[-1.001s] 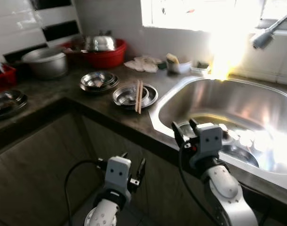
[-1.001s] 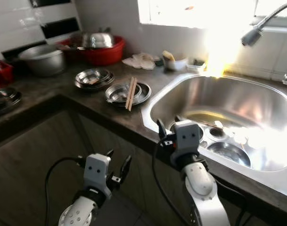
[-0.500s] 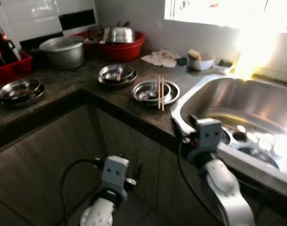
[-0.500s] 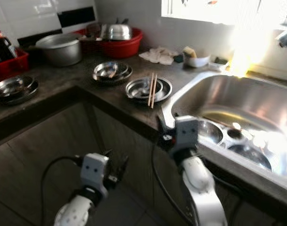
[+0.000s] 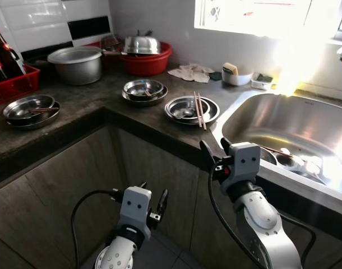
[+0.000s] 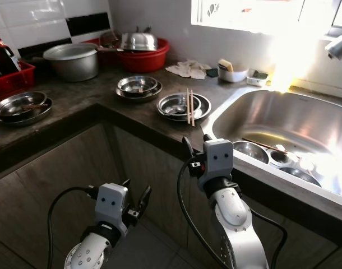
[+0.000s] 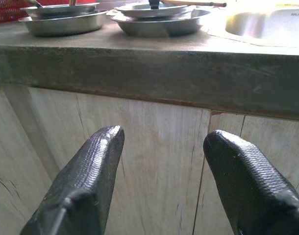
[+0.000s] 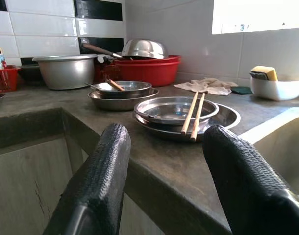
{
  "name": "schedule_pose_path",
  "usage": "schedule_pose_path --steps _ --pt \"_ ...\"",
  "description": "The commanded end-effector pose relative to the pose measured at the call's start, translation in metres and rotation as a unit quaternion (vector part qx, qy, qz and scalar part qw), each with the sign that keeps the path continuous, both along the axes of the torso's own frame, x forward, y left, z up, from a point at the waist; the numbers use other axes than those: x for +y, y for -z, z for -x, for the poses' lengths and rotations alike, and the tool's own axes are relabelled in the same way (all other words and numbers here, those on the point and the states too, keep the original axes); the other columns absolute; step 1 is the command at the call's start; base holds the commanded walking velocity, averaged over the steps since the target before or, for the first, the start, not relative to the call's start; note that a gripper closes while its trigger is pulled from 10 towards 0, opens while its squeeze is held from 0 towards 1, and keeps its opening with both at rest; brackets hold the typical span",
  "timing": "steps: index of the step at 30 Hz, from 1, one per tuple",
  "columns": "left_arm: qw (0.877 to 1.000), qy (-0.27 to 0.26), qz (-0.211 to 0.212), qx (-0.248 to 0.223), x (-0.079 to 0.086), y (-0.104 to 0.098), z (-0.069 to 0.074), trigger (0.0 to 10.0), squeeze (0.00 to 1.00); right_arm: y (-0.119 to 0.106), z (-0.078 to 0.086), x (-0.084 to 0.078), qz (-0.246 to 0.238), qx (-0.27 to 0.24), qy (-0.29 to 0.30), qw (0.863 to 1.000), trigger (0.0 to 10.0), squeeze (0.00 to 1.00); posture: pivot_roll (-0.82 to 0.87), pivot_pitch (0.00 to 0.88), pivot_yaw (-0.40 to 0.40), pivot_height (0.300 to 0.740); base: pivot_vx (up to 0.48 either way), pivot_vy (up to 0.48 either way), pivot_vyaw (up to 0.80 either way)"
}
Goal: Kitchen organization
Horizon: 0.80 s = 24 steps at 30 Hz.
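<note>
Right, my left gripper (image 5: pixel 151 197) hangs low by the cabinet front, fingers apart; my right gripper (image 6: pixel 194 147), also spread and empty, sits at counter edge. I'd reach toward twelve o'clock for the chopsticks (image 6: pixel 189 106) lying across the steel dish (image 6: pixel 180 107), pinching them mid-length so neither rolls off.

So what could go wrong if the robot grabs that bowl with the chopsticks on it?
The chopsticks lie loose across the bowl, so they could roll off if it gets bumped or tilted. The bowl sits in a plate near the counter's front edge and next to the sink, so a nudge might push it off or in. The open right tool is low, about level with the counter's edge, and might hit it reaching in.
</note>
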State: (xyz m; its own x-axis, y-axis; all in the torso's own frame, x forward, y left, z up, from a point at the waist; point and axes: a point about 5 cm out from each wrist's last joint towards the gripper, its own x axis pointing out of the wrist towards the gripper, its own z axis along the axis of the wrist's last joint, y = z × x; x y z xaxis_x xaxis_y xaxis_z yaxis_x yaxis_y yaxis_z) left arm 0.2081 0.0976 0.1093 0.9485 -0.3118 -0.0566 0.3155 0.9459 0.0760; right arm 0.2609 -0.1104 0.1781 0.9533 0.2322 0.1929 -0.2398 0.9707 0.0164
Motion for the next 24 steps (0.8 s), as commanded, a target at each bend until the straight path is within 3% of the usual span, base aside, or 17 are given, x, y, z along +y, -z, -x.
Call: schedule_pose_path --steps 1,9,24 --pt "1.000 0.007 0.001 -0.002 -0.0053 -0.0019 0.0006 10.0 0.00 -0.0025 -0.0009 -0.0027 0.003 -0.003 0.002 1.000 10.0 0.00 0.01 0.037 0.007 0.740 0.000 0.000 0.00" --pt "1.000 0.008 0.001 -0.003 -0.0065 -0.0019 0.0008 10.0 0.00 -0.0052 -0.0029 0.0023 0.008 -0.011 -0.007 1.000 10.0 0.00 0.02 0.036 0.003 0.740 0.000 0.000 0.53" --pt "1.000 0.007 0.009 0.001 -0.0061 -0.0009 0.0013 10.0 0.00 -0.0103 -0.0096 -0.0029 0.004 -0.019 0.007 1.000 10.0 0.00 0.02 0.028 0.007 0.740 0.000 0.000 0.00"
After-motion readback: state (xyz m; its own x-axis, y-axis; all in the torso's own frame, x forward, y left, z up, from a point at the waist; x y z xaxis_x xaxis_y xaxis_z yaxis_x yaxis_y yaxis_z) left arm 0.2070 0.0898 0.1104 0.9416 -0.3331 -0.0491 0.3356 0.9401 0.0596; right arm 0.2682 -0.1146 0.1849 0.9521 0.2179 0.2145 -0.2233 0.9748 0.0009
